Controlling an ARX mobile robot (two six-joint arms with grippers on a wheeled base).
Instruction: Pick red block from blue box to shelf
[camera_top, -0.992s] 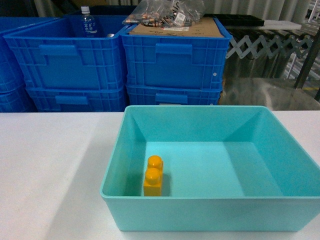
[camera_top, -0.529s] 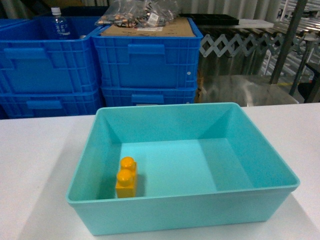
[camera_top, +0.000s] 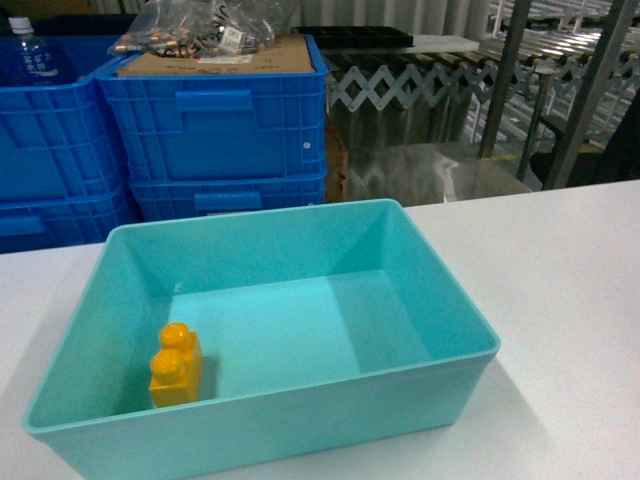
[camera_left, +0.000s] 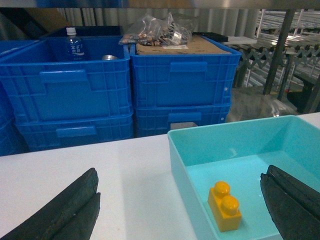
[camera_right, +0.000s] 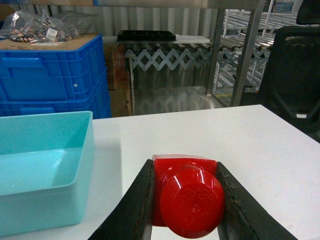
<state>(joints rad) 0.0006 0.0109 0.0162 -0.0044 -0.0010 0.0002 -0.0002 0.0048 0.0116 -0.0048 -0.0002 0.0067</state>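
Note:
In the right wrist view my right gripper is shut on the red block, its round stud facing the camera, held above the white table right of the blue box. The shelf stands beyond the table's far edge. The left wrist view has my left gripper open and empty, straddling the blue box's left wall. The head view takes in the blue box and the shelf at the upper right, with neither gripper in it.
An orange-yellow two-stud brick lies in the box's near-left corner. Stacked dark blue crates stand behind the table, one topped with cardboard and a bag of parts. A black chair sits at the right, beyond the table.
The head view has swung to the right: the blue box and the crates slid left in the picture, and the shelf's posts came in at the upper right.

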